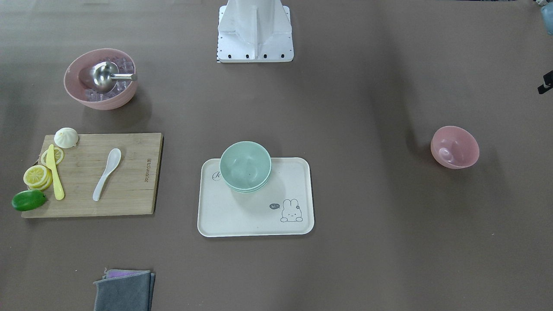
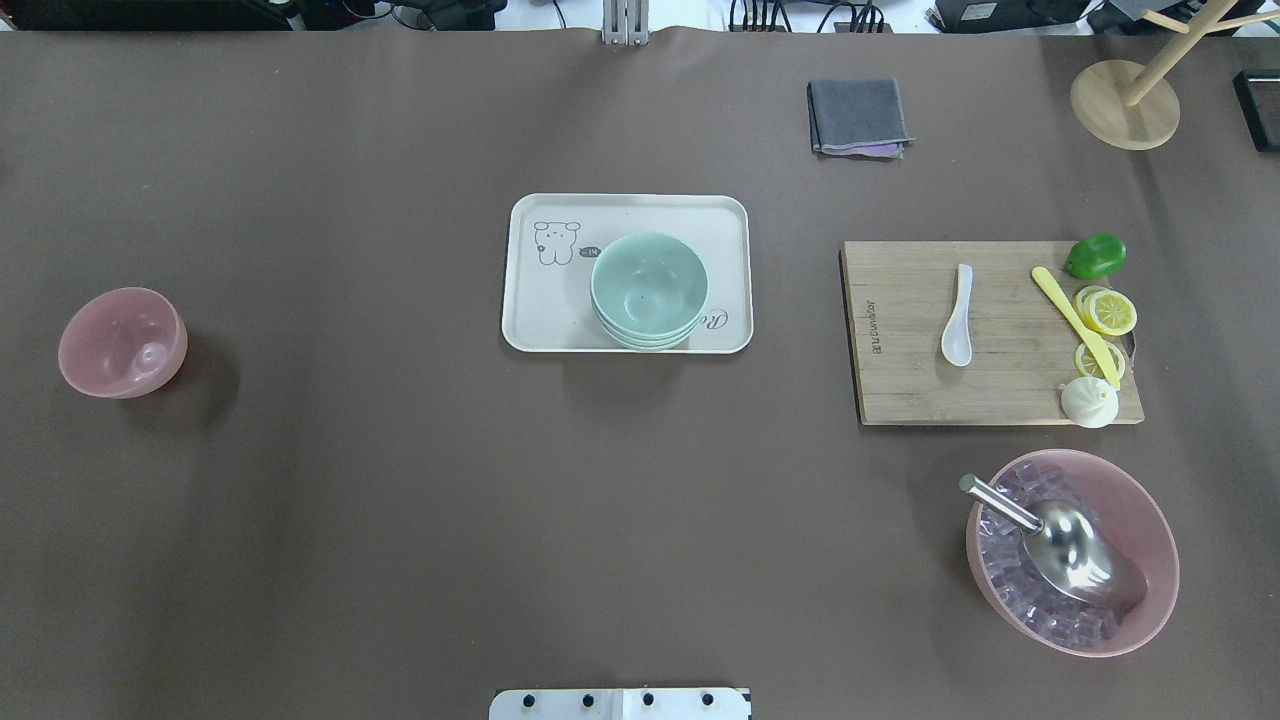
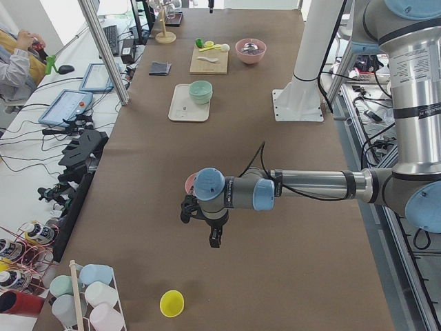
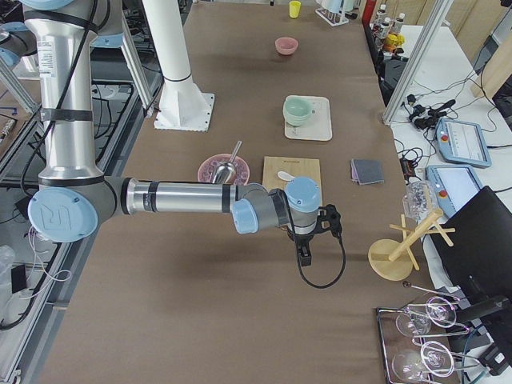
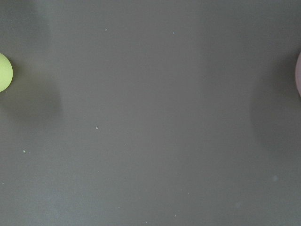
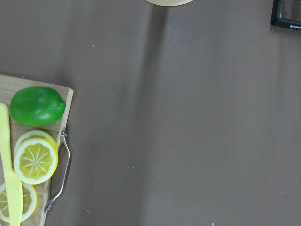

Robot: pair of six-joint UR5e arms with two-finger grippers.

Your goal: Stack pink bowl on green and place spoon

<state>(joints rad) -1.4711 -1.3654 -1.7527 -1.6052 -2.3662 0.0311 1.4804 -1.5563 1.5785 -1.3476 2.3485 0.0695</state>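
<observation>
Not stacked yet, the empty pink bowl [image 2: 122, 342] sits apart from the green bowls [image 2: 648, 290]. Left hand [image 3: 212, 238], right hand [image 4: 306, 254] — spread or pressed together, impossible to tell.

The cream rectangular tray [image 1: 242, 224] carries a speech bubble [image 1: 274, 206] reading "hi~" beside a rabbit drawing [image 1: 292, 211]. Its cursive lettering [image 1: 216, 176] is half hidden by the pale green bowls [image 1: 245, 164]. The engraved brand line on the rectangular bamboo cutting board [image 1: 129, 190] is illegible.
</observation>
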